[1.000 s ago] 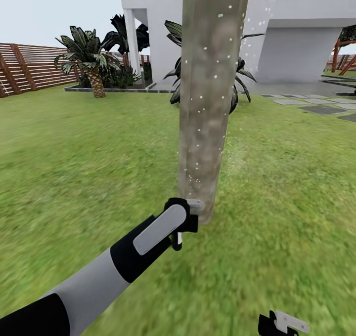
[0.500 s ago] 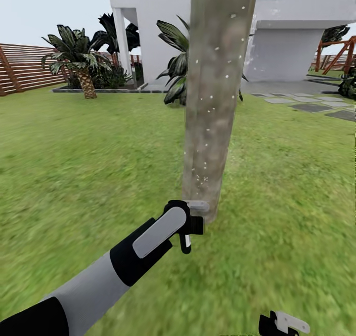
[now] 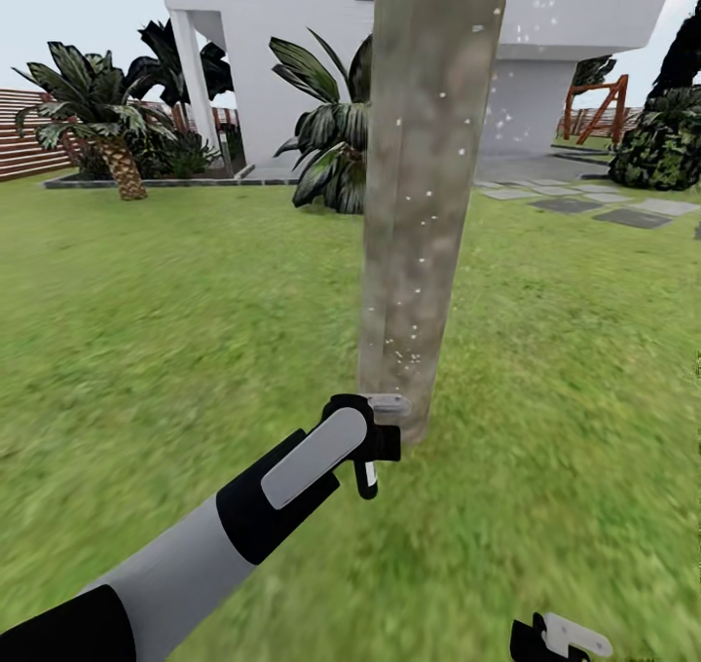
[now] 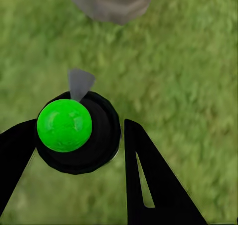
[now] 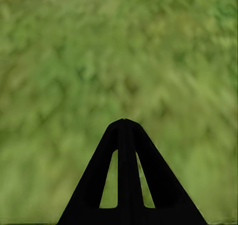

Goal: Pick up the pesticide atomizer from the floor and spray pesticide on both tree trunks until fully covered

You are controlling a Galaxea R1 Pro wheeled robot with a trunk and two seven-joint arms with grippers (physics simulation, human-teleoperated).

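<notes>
Your left gripper (image 4: 79, 150) had the pesticide atomizer (image 4: 74, 130) clamped between its jaws, tree trunk (image 3: 424, 204) just ahead; right gripper (image 5: 125, 128) jaws closed, empty.

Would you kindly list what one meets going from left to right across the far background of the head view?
Brown slatted fence → small palm → white house pillar → striped-leaf plant → tree trunk → wooden play tower → dark bush.
</notes>
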